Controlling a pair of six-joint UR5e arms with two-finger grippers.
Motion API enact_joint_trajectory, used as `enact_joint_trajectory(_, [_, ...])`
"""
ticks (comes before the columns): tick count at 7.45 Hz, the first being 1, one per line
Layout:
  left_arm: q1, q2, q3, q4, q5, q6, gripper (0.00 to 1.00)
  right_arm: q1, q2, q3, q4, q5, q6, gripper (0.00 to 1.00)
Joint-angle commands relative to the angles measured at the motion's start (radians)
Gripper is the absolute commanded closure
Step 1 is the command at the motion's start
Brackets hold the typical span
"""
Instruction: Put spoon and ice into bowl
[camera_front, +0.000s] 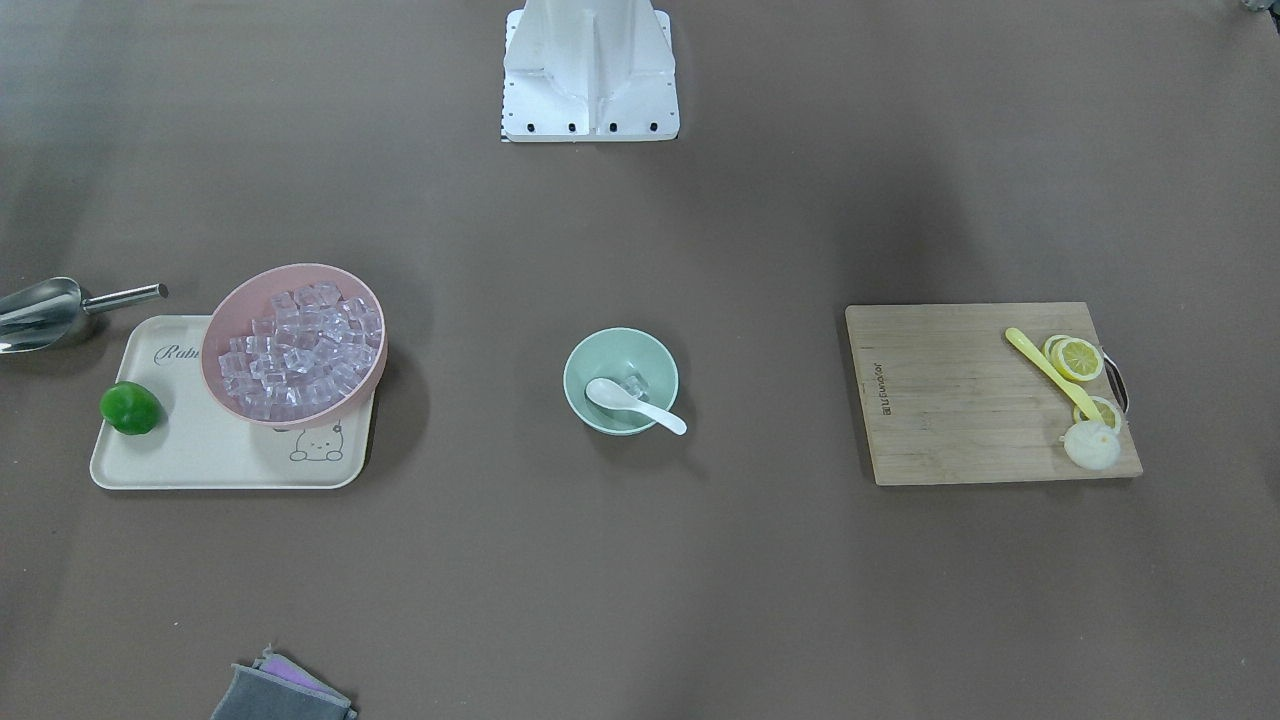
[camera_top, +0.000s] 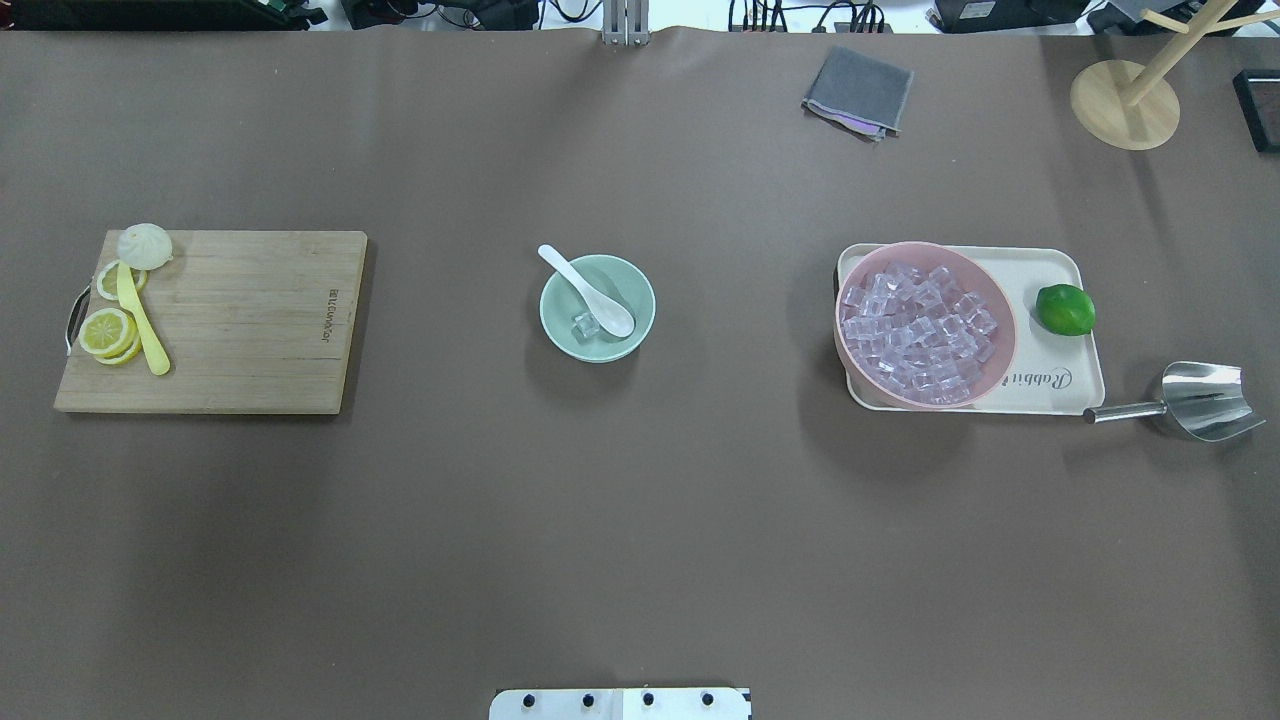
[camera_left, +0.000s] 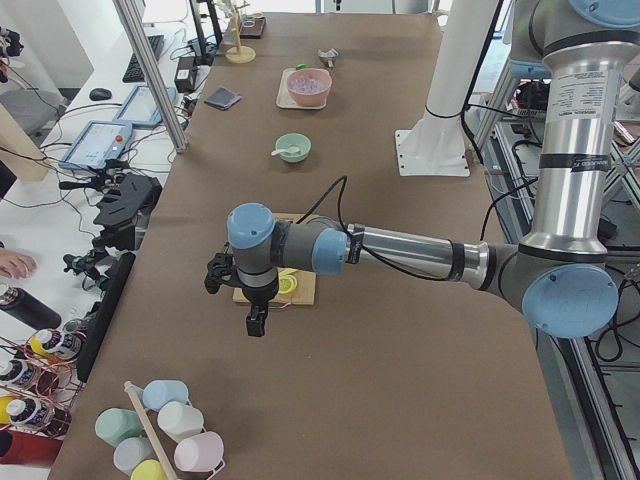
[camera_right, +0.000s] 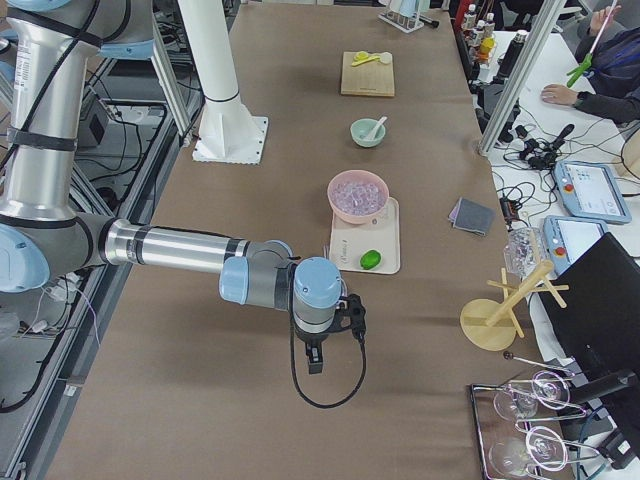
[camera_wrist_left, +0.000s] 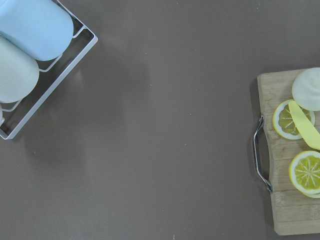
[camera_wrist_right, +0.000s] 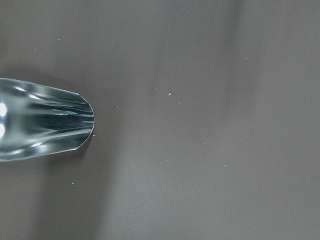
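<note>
The mint-green bowl stands at the middle of the table. Inside it lies the white spoon, its handle leaning over the rim. One clear ice cube rests in the bowl beside the spoon's head. Both arms are drawn back off to the table's ends. The left gripper hangs near the cutting board's end and the right gripper hangs beyond the tray; I cannot tell whether either is open or shut. Neither wrist view shows its fingers.
A pink bowl full of ice cubes sits on a cream tray with a lime. A steel scoop lies beside it. A cutting board holds lemon slices and a yellow knife. A grey cloth lies at the far edge.
</note>
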Motion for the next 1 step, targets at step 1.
enact_joint_trajectory(1, [0.001, 0.001, 0.002, 0.000, 0.000, 0.003, 0.01, 0.001, 0.000, 0.000, 0.002, 0.000, -0.001, 0.00])
